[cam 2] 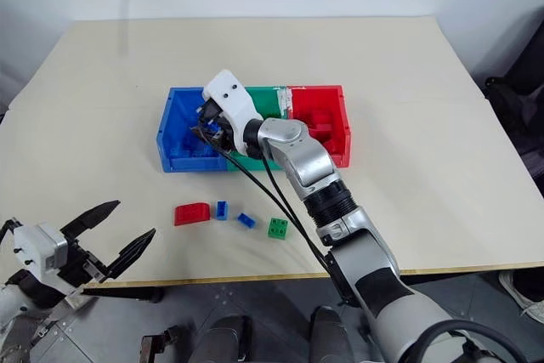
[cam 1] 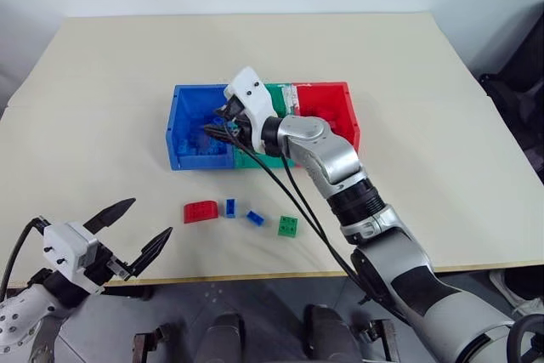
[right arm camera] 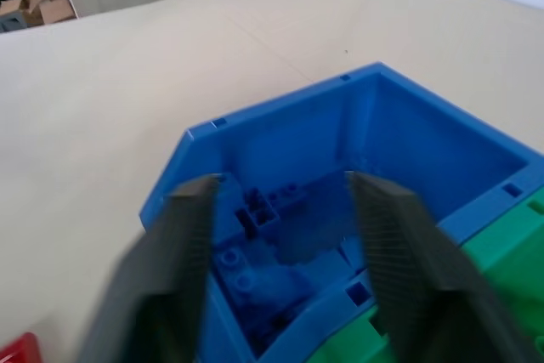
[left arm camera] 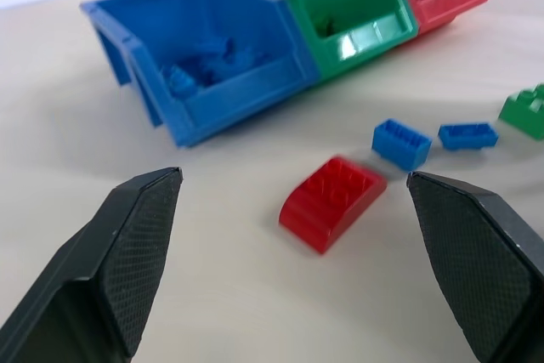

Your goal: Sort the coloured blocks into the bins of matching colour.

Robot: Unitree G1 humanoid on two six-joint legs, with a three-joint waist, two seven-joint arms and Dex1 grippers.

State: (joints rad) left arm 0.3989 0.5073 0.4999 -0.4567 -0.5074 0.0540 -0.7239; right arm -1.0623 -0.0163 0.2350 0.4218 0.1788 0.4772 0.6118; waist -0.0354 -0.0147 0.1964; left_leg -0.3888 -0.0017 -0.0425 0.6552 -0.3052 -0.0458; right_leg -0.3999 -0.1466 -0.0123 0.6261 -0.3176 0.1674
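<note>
With my right hand (right arm camera: 280, 244) poised over the open-topped blue plastic bin (cam 1: 183, 125), its two black fingers stand apart and I see nothing between them; a small blue studded brick (right arm camera: 259, 207) sits just below among the other blue bricks in the bin. I judge this the release step, so I'd keep the hand centred over the blue bin, clear of the joined green bin (left arm camera: 357, 14) and red bin (cam 1: 336, 104), and lift straight out without clipping the rim.

My left hand (cam 1: 136, 227) waits fully spread near the table's (cam 1: 442, 125) front edge, holding nothing. Four pieces remain on the table in front of the bins: a red curved-top brick (cam 1: 201, 211), two small blue bricks (cam 1: 230, 207) (cam 1: 255, 218) and a green studded brick (cam 1: 288, 225). From the left wrist, the red curved one lies nearest between the fingers, so I'd take that next, closing on its flat sides.

I can read no brand, label or writing anywhere.
</note>
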